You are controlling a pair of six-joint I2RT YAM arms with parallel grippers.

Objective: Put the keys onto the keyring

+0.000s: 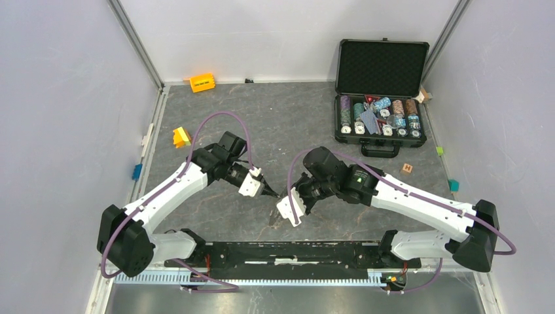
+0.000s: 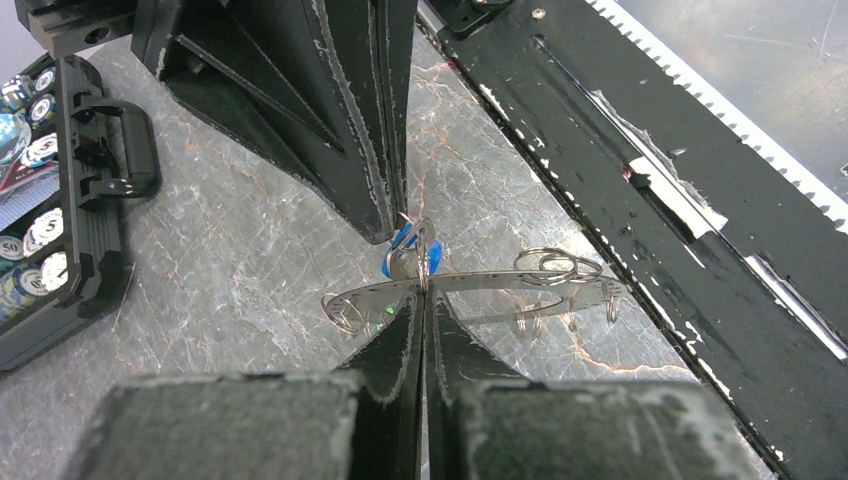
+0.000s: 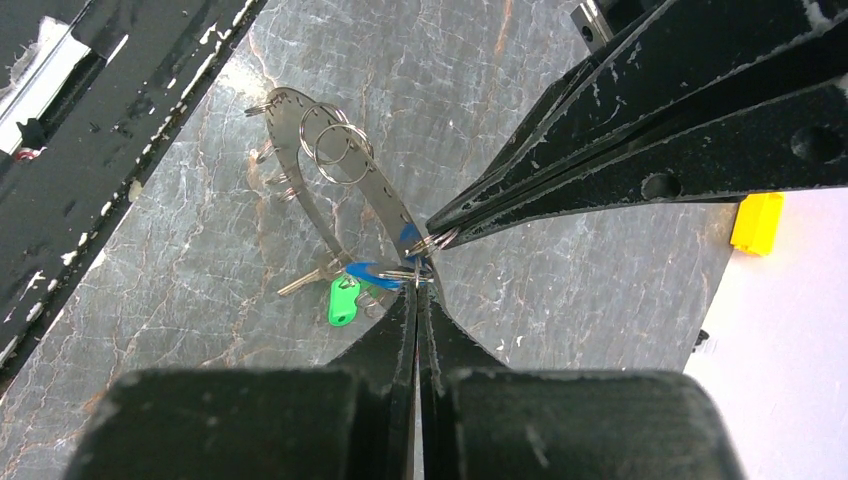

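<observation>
Right wrist view: the right fingers are closed, and their tips pinch the ring end of the blue key. The green key hangs just beside it at 8 o'clock, with a bare silver blade sticking out toward 9 o'clock. The left fingers come in from 2 o'clock. They are also closed, and their tips clamp the near end of the keyring, almost touching the right tips. From that grip the keyring curves away toward 10 o'clock as a thin grey strip dotted with holes. Two small split rings sit on it about halfway along, and smaller ones hang off its far rim. The marbled tabletop lies under all of this. A black rail runs along it at 10 o'clock, and a yellow block lies at 3 o'clock past the tabletop's edge.

In the left wrist view the keyring is seen edge-on, running from 9 to 3 o'clock across the left tips. It seems lifted off the tabletop, with its shadow below. The right fingers drop in from 12 o'clock, and the blue key's head peeks out at their tip.

In the top view the two arms meet near the tabletop's middle. An open case of poker chips stands well apart at 1 o'clock, and an orange block lies at 11 o'clock by the back wall.
</observation>
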